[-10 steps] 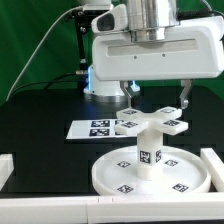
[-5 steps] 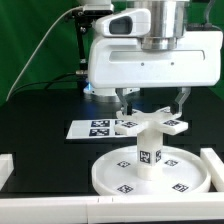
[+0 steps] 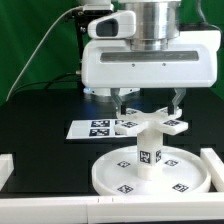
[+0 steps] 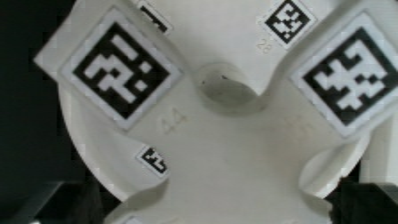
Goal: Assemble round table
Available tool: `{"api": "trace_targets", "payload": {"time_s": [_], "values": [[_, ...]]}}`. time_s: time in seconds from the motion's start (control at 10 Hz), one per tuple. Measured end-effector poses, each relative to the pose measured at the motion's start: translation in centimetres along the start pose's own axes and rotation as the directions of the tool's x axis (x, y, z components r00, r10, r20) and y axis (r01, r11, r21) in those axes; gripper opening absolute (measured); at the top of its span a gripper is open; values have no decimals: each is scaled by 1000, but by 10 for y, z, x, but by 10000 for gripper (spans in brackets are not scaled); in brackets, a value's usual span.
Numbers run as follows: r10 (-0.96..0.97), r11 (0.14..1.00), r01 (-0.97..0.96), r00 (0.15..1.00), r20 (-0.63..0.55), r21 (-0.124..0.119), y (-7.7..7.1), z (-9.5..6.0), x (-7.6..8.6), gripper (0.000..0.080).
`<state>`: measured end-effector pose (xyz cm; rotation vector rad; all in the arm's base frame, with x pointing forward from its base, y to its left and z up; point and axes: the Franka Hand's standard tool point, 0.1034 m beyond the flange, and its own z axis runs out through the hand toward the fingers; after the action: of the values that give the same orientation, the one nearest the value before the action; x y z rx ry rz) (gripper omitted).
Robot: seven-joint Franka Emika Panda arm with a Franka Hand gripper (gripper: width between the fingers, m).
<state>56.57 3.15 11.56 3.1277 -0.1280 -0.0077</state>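
Gripper: We see the gripper [image 3: 149, 100] hanging right over the cross-shaped base [image 3: 152, 122]. Its two fingers [image 3: 121, 101] stand wide apart, one on each side, and they hold nothing.

Fingers and base: The finger tips end just above the arms of the base. We cannot tell if they touch it.

Cross-shaped base: It sits flat on top of the short leg [image 3: 150, 150]. It is white and has black-and-white tags on its arms.

Wrist view: We look straight down on the cross-shaped base [image 4: 205, 110]. Two big tags lie on two of its arms, and a small rounded notch sits between them. The dark fingertips [image 4: 365, 192] show blurry at the corners.

Short leg: It stands upright in the middle of the round disc [image 3: 115, 175]. It has a tag on its side.

Round disc: It lies flat on the black table [image 3: 40, 120], near the front. It is white with a raised rim and small tags inside.

Marker board: The marker board [image 3: 92, 129] lies flat behind the disc, toward the exterior view's left. The base covers part of it from our view.

Edges: White rails [image 3: 212, 162] stand at the sides and front of the table.
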Motion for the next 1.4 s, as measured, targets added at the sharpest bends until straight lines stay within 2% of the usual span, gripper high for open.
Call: {"api": "trace_targets", "payload": {"time_s": [0.5,0.9,1.0,1.3,1.4], "values": [[-5,1000,5,1000,10,-4,-10,10,-4,649],[20,1000,-20,1000,7,-9,-8,16,-6,626],[20,1000,-20,1000,7,-10,-7,16,-6,439],[203,979,-203,979,6,-10,-8,16,-6,440],[314,949,-314,949,-4,-10,-9,17,-6,440]]}}
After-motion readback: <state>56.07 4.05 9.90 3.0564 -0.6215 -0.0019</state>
